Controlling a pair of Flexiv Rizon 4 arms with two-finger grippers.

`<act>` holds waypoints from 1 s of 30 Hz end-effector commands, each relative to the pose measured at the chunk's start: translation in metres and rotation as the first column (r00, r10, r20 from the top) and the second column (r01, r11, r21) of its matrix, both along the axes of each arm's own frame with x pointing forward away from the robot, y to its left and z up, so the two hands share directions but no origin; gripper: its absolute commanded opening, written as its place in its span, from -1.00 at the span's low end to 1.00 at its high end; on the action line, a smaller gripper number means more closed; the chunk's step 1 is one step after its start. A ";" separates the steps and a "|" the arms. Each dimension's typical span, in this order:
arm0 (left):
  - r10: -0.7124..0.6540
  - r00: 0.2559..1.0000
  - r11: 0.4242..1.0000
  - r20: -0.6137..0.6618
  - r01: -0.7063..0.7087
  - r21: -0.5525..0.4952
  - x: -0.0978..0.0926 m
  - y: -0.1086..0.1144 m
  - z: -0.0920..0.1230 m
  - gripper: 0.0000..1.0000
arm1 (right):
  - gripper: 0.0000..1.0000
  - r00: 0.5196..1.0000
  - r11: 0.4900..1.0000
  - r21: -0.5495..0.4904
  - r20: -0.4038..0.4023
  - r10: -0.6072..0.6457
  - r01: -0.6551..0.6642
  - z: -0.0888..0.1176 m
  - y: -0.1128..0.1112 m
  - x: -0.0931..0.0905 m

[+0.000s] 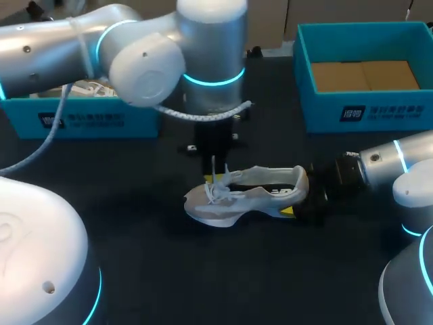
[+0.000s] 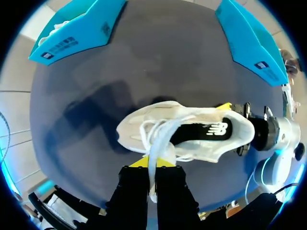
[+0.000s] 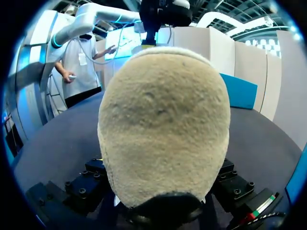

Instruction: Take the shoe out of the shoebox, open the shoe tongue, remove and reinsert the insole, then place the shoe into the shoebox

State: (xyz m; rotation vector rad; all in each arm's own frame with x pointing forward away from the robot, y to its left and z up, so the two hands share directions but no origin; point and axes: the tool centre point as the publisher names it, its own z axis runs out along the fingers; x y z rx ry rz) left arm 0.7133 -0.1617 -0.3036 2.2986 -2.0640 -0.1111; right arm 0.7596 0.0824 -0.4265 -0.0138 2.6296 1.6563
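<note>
Far left: left arm (image 1: pixel 135 54) covers most of the left shoebox (image 1: pixel 88 123). A scrap of white shows inside, kind not readable.

Far right: right shoebox (image 1: pixel 365 74) cut off at the right edge.

Right gripper (image 1: pixel 298 198): one yellow tip seen, the other behind the heel (image 1: pixel 302 181) of the shoe (image 1: pixel 243 196).

Right wrist view: heel fills everything ahead. Own fingertips and the shoe's front are hidden.

Left gripper (image 2: pixel 152 165): end of the lace (image 2: pixel 153 141) lost between its fingers (image 2: pixel 132 191). In the head view its fingertips show below the wrist housing.
</note>
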 end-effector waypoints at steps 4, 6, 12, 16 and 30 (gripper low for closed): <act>0.058 0.998 0.998 -0.001 -0.058 -0.013 0.001 0.025 -0.015 -0.79 | -1.00 1.000 1.000 -0.003 0.001 -0.002 0.002 -0.002 0.002 0.000; 0.072 0.997 0.997 -0.005 -0.072 0.019 0.002 0.031 -0.022 -0.78 | -1.00 1.000 1.000 -0.003 0.001 -0.002 0.002 -0.002 0.002 0.000; 0.118 0.992 0.992 -0.053 -0.116 0.048 0.000 0.049 -0.044 -0.84 | -1.00 1.000 1.000 -0.003 0.001 -0.002 0.002 -0.002 0.002 0.000; 0.153 0.986 0.987 -0.072 -0.148 0.065 0.000 0.060 -0.055 -0.58 | -1.00 1.000 1.000 -0.003 0.001 -0.002 0.002 -0.002 0.002 0.000; 0.194 0.976 0.979 -0.098 -0.187 0.075 -0.001 0.073 -0.075 -0.22 | -1.00 1.000 1.000 -0.003 0.001 -0.002 0.002 -0.002 0.002 0.000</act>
